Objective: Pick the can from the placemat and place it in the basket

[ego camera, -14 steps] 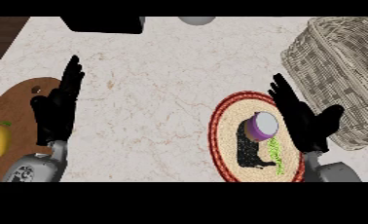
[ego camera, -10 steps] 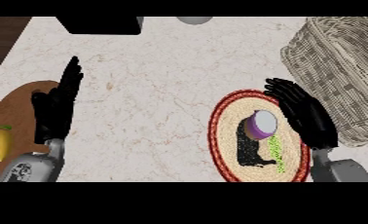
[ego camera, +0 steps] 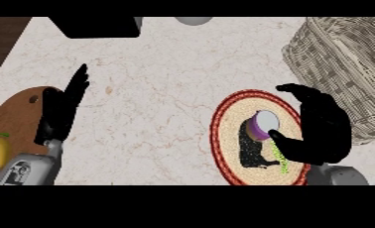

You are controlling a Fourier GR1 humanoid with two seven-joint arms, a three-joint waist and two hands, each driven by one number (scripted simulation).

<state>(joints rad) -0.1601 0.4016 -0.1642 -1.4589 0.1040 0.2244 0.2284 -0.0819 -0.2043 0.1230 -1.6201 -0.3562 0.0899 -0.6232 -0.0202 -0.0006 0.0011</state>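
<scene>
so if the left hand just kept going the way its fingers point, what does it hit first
Probably nothing nearby. The left hand points up and slightly right across bare counter; the first thing in that line looks like the black box at the far edge, though depth is hard to judge.

**Right hand curling, left hand resting**

The right hand [ego camera: 321, 125] is showing at the view's lower right, rising from a grey forearm at the bottom edge, its fingers arching over to the left and its thumb [ego camera: 282, 138] bending inward below them. The left hand [ego camera: 64, 108] is resting open at the left, fingers straight and pointing up, above its grey forearm.
</scene>
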